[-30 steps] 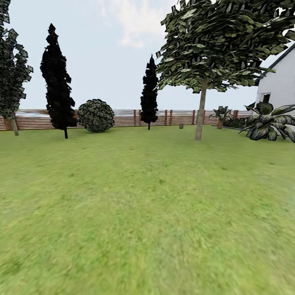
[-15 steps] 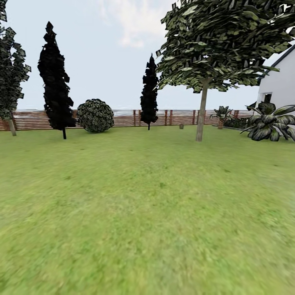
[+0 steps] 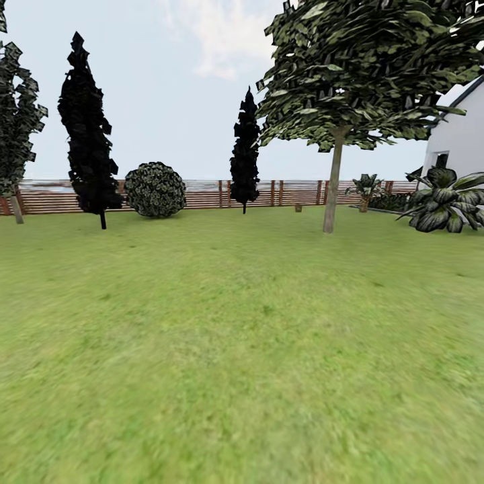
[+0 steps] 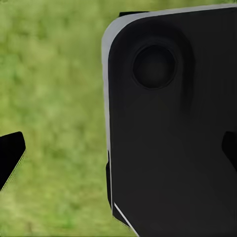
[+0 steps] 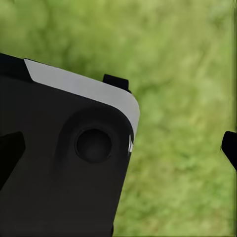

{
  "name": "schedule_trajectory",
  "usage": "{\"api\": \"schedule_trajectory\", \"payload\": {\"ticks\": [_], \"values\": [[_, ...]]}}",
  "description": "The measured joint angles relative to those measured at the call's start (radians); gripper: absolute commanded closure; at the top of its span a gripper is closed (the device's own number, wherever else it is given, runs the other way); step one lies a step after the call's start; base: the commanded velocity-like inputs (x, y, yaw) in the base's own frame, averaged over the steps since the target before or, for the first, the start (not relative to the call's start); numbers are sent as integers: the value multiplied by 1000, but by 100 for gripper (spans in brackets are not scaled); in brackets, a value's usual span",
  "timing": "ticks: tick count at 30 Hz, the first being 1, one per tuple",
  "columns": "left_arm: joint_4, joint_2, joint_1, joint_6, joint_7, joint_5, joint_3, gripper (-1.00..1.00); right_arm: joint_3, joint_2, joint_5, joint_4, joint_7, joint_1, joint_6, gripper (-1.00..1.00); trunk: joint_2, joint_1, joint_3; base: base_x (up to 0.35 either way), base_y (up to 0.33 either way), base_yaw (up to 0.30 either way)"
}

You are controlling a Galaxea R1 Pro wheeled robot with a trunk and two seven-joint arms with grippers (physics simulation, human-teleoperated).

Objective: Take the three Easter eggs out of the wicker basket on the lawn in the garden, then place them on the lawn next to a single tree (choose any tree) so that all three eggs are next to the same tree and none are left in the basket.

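Observation:
The lawn (image 3: 242, 349) spreads wide and green ahead of me in the garden. A tree (image 3: 332, 181) with a straight grey-brown trunk and broad leafy canopy stands right of centre, before the wooden fence (image 3: 202, 193). Far off by the fence sits a small brown thing (image 3: 298, 208), too small to tell whether it is the wicker basket. The Easter eggs are out of view. In the left wrist view my left gripper (image 4: 118, 153) is open over grass, nothing between its fingertips (image 4: 10, 158). My right gripper (image 5: 118, 150) is open too, fingertips (image 5: 229, 147) apart and empty.
Two dark columnar conifers (image 3: 86, 128) (image 3: 245, 151) and a round shrub (image 3: 155, 190) line the fence. Another leafy tree (image 3: 15, 134) is at the far left. Spiky palm plants (image 3: 447, 198) and a white house (image 3: 464, 138) stand at the right. A black robot panel (image 4: 173, 123) shows behind the left gripper.
The whole head view has shifted slightly: the left trees have slid leftward and the tree looks a little nearer, so the camera has moved forward. Nothing in the garden has moved.

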Motion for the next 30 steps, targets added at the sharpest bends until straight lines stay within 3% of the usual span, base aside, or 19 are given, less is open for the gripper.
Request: {"api": "schedule_trajectory", "payload": {"ticks": [30], "values": [[0, 0, -1, -1, 1, 0, 0, -100, 0, 0, 0, 0, 0, 0, 0, -100, 0, 0, 0, 335, 0, 0]]}}
